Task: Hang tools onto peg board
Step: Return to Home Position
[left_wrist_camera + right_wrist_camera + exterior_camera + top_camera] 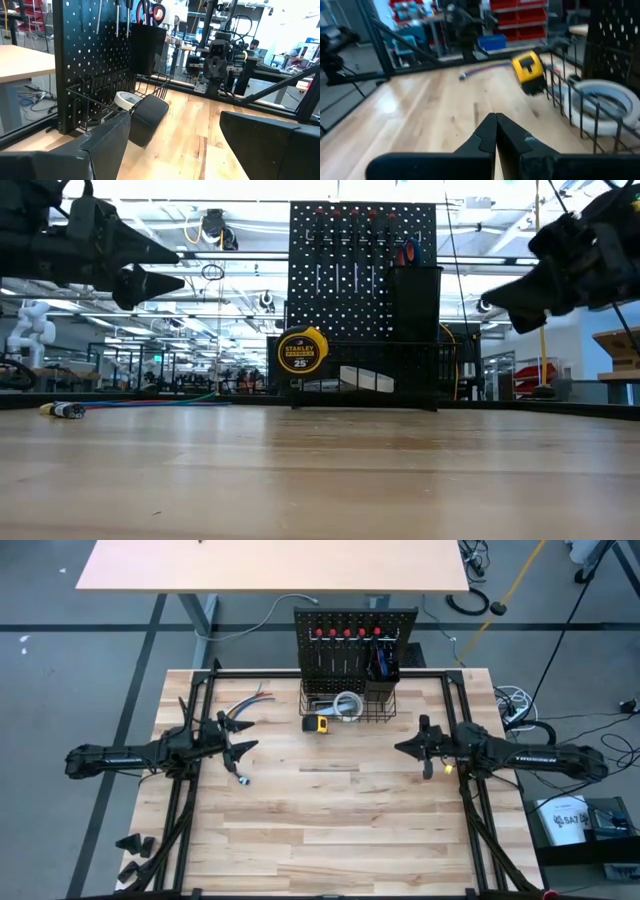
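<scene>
Step in hand: return to home, and both arms hang off to the table's sides, well apart from the peg board point(355, 615)
Left gripper point(242, 737): released, fingers spread wide, empty, high above the bundle of wires point(250, 700)
Right gripper point(402, 748): clenched on nothing, tips pressed together, pointing at the table's middle
Tape measure point(318, 723): hooked on the front rim of the wire basket point(388, 710), at the basket's left end, hanging clear of the tabletop
Tape roll point(347, 705): lying inside the basket
Doing it well: I'd draw each arm outward and up, slowly, so no finger snags the wires or the basket
Risk: a nudge to that rim could, I judge, unhook the tape measure
</scene>
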